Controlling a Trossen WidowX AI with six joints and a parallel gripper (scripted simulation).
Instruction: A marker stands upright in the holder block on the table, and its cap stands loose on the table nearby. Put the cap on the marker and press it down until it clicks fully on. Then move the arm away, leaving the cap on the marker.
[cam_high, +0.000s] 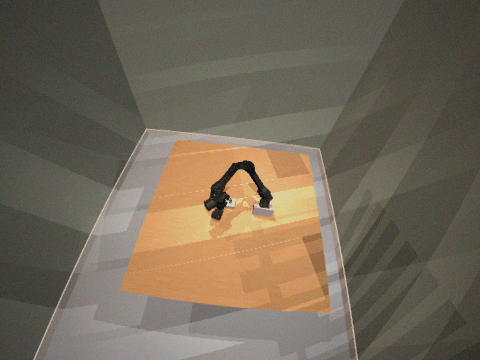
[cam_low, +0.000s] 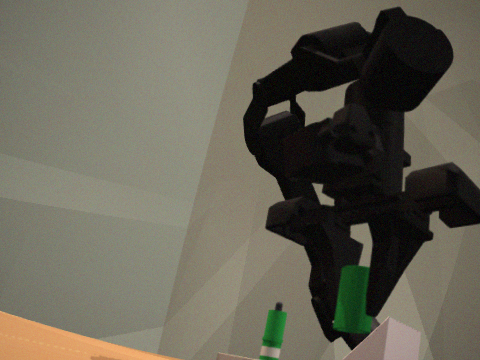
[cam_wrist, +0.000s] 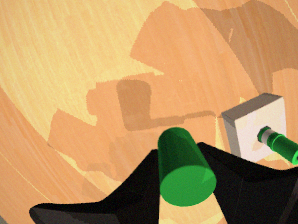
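you get warm, bright light on the table (cam_high: 200, 260), with a paler glare patch near its middle. the arm (cam_low: 360, 150) reads as a near-black silhouette, detail lost. its blocky, hard-edged shadow (cam_wrist: 166, 90) falls on the wood. everything looks soft and low-resolution; walls are dim and mottled.

Green cap (cam_low: 352, 299) upright, off the table, green marker (cam_low: 273, 334) upright in white holder block (cam_wrist: 253, 127)

One green cap (cam_low: 353, 299), one marker (cam_low: 274, 332), one holder block (cam_wrist: 250, 127), one hand (cam_low: 356, 327)
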